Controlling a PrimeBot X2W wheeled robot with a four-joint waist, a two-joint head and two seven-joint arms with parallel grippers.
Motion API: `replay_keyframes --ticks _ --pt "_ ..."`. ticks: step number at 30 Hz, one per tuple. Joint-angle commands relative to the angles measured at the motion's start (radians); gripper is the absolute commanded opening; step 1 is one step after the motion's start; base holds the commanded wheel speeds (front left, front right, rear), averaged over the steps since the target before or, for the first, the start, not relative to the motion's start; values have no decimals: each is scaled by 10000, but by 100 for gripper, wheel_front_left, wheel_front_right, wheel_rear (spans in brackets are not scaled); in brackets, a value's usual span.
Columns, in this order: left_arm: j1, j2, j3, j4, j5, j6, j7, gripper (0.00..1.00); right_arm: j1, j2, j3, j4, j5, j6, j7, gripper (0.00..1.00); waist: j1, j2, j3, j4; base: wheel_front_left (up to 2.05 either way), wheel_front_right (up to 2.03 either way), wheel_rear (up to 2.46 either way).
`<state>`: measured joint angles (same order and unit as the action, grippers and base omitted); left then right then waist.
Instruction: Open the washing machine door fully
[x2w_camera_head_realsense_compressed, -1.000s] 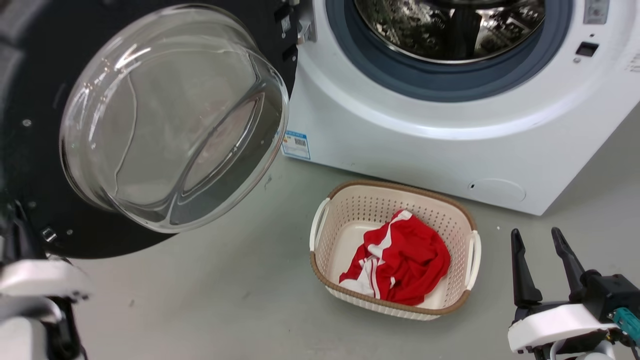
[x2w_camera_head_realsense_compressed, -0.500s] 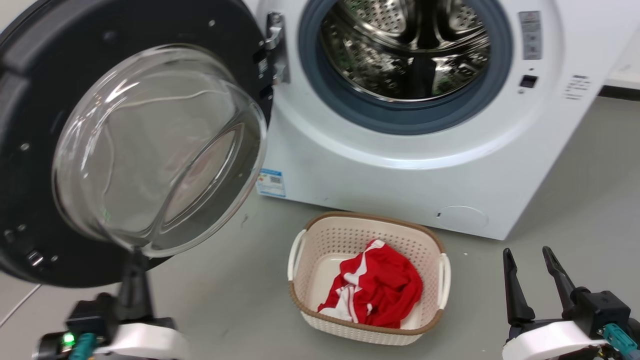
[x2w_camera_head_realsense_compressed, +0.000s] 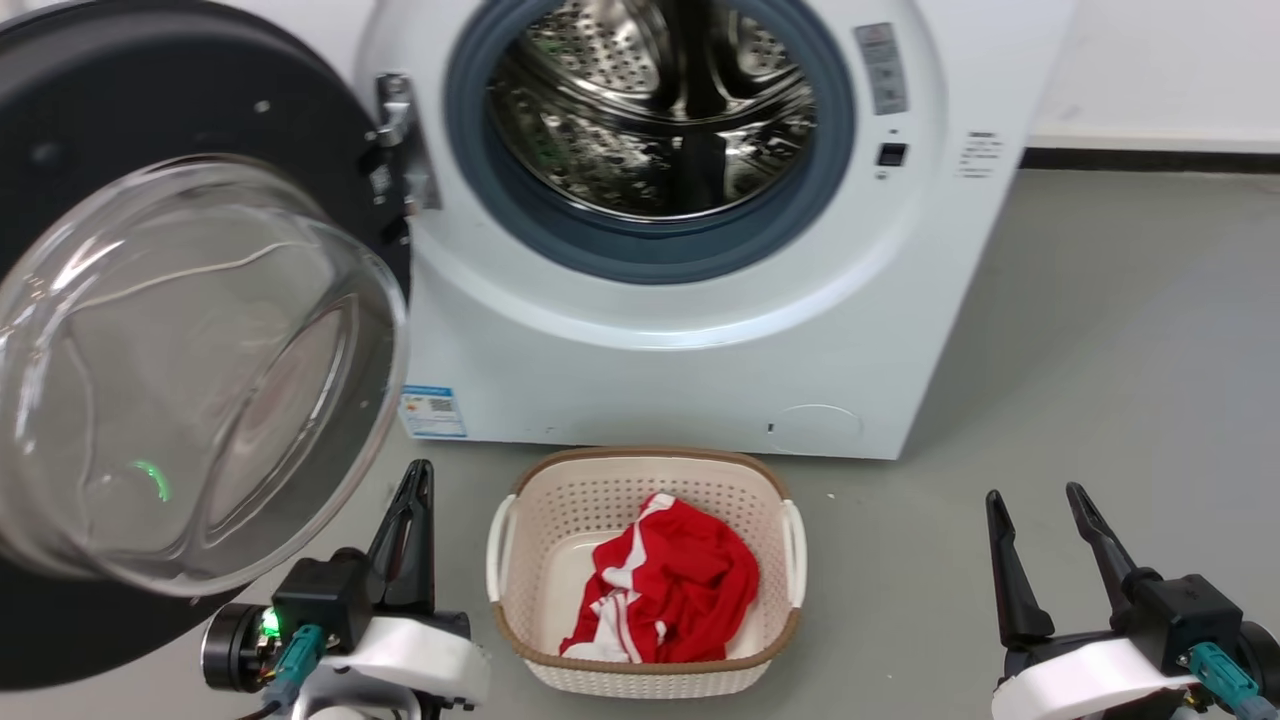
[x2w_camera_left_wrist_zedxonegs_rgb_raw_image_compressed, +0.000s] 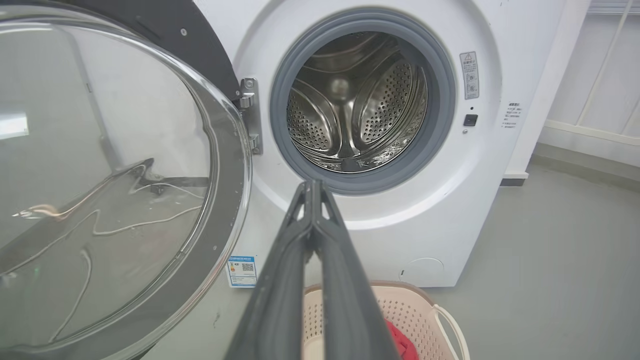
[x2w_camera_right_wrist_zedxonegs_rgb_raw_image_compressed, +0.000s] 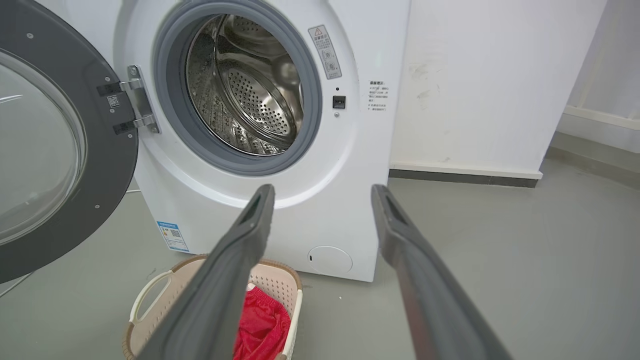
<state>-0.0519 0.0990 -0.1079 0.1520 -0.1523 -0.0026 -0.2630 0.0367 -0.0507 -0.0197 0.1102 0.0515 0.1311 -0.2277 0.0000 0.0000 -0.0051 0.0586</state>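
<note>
Looking at the head view, you are seeing the washing machine door (x2w_camera_head_realsense_compressed: 190, 370) hanging swung out on its hinge (x2w_camera_head_realsense_compressed: 400, 140) at the robot's left of the washing machine (x2w_camera_head_realsense_compressed: 680, 370), with its clear glass bowl bulging toward the camera. The steel drum (x2w_camera_head_realsense_compressed: 650, 110) is lying open to view inside the grey rubber ring (x2w_camera_head_realsense_compressed: 650, 262).

Your left gripper (x2w_camera_head_realsense_compressed: 420, 475) is hovering low, just beside the bowl's lower right edge. Its jaws are pressing together with nothing between them. In the left wrist view the left gripper (x2w_camera_left_wrist_zedxonegs_rgb_raw_image_compressed: 312, 185) is pointing at the machine's front below the drum, with the washing machine door (x2w_camera_left_wrist_zedxonegs_rgb_raw_image_compressed: 110, 175) off to one side and apart from it.

Your right gripper (x2w_camera_head_realsense_compressed: 1034, 495) is hovering at the lower right, well apart from the machine, with its jaws spread and empty.

A cream laundry basket (x2w_camera_head_realsense_compressed: 640, 456) holding a red and white garment (x2w_camera_head_realsense_compressed: 670, 590) is sitting on the grey floor (x2w_camera_head_realsense_compressed: 1100, 350) just in front of the machine, between the two grippers.
</note>
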Motion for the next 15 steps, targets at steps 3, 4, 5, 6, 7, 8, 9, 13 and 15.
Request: replay_keyframes --ticks 3,4,5,6,7,8,9,13,15 --pt "-237 -73 -37 161 253 107 -25 4 99 9 25 -134 -10 -7 79 100 0 0 2 -430 0 0 0" --pt "-276 -97 -8 171 276 131 -25 14 99 9 45 -154 40 -7 90 100 0 0 12 -506 0 0 0" --pt "-298 -109 14 180 327 159 -25 31 102 9 57 -175 38 -7 96 100 0 0 22 -558 0 0 0" --pt "-303 -122 18 187 374 178 -25 59 110 9 53 -188 70 -7 94 100 0 0 31 -593 0 0 0" --pt "-305 -137 39 187 387 181 -25 100 126 9 47 -197 100 -7 96 100 0 0 37 -620 0 0 0" --pt "-299 -149 56 182 420 196 -25 100 137 9 55 -203 99 -7 96 100 0 0 43 -642 0 0 0" --pt "-275 -155 74 187 461 214 -25 100 138 9 59 -210 111 -7 95 100 0 0 48 -658 0 0 0" --pt "-116 -181 160 211 536 193 -25 100 170 9 73 -203 162 -7 82 100 0 0 64 -675 0 0 0" --pt "-80 -188 217 218 561 200 -25 100 171 9 59 -191 168 -7 83 100 0 0 75 -667 0 0 0"
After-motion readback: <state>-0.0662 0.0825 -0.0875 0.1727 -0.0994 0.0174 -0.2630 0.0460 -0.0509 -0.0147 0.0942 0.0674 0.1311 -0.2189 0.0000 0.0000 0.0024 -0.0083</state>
